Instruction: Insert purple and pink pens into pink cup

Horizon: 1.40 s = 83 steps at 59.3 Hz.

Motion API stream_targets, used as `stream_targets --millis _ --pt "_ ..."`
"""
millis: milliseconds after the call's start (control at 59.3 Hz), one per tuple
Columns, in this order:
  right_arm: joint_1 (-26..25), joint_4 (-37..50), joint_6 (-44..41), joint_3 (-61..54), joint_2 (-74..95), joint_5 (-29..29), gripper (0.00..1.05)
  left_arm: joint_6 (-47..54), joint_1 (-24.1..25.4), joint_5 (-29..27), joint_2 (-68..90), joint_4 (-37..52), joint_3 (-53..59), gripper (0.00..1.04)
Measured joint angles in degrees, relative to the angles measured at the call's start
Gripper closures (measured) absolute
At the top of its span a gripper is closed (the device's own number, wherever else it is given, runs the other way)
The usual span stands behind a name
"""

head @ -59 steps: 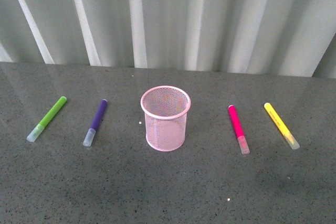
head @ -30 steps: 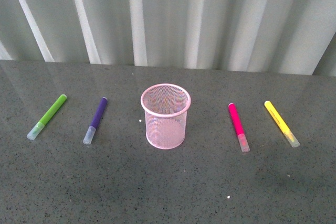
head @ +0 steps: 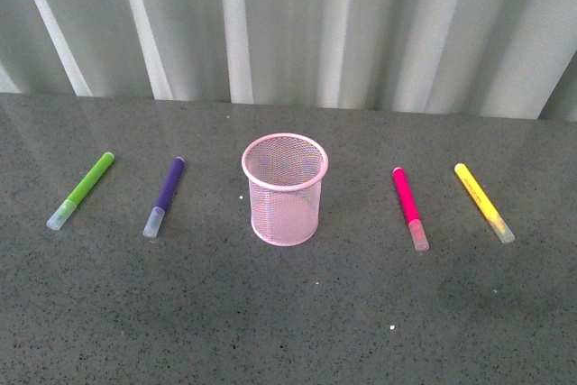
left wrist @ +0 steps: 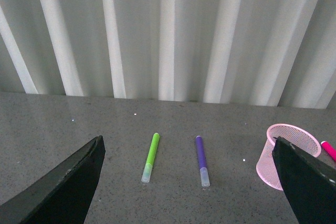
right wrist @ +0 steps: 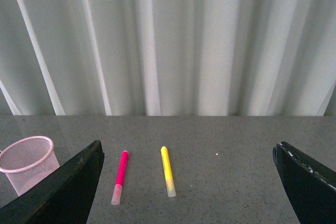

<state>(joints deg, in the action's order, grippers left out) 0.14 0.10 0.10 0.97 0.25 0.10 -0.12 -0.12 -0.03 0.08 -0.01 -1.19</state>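
The pink mesh cup (head: 284, 189) stands upright and empty at the table's middle; it also shows in the left wrist view (left wrist: 291, 153) and the right wrist view (right wrist: 27, 162). The purple pen (head: 165, 196) lies flat to its left, also in the left wrist view (left wrist: 201, 160). The pink pen (head: 408, 207) lies flat to its right, also in the right wrist view (right wrist: 119, 176). Neither arm shows in the front view. My left gripper (left wrist: 189, 192) is open, back from the purple pen. My right gripper (right wrist: 189, 192) is open, back from the pink pen. Both are empty.
A lime-green marker (head: 81, 190) lies left of the purple pen, also in the left wrist view (left wrist: 150, 156). A yellow marker (head: 483, 202) lies right of the pink pen, also in the right wrist view (right wrist: 167, 171). A pleated white curtain (head: 288, 24) backs the grey table (head: 288, 313).
The whole scene has shifted slightly upward in the front view. The pens, markers and cup keep their places on the table.
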Motion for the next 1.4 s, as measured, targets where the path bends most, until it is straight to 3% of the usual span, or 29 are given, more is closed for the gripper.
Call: stream_targets --millis 489,523,573,624,708,944,1079,1400 --pt "0.0 0.0 0.0 0.0 0.0 0.0 0.07 -0.02 0.0 -0.02 0.02 -0.02 0.0 0.07" --pt "0.0 0.0 0.0 0.0 0.0 0.0 0.07 -1.11 -0.55 -2.03 1.16 -2.34 -0.63 0.07" --pt "0.0 0.0 0.0 0.0 0.0 0.0 0.07 -4.72 -0.94 -5.4 5.81 -10.88 -3.74 0.07" --pt "0.0 0.0 0.0 0.0 0.0 0.0 0.07 -6.93 -0.7 -5.53 9.44 -12.92 -4.57 0.07" --pt "0.0 0.0 0.0 0.0 0.0 0.0 0.07 -9.22 0.31 -3.65 16.17 -9.77 -5.07 0.07" --pt "0.0 0.0 0.0 0.0 0.0 0.0 0.07 -8.09 0.46 1.4 40.52 9.44 -15.52 0.07" --pt "0.0 0.0 0.0 0.0 0.0 -0.02 0.07 -2.69 -2.47 4.09 56.19 6.86 -24.9 0.07" --pt "0.0 0.0 0.0 0.0 0.0 -0.02 0.07 2.56 -5.73 2.95 81.46 0.87 -45.42 0.07"
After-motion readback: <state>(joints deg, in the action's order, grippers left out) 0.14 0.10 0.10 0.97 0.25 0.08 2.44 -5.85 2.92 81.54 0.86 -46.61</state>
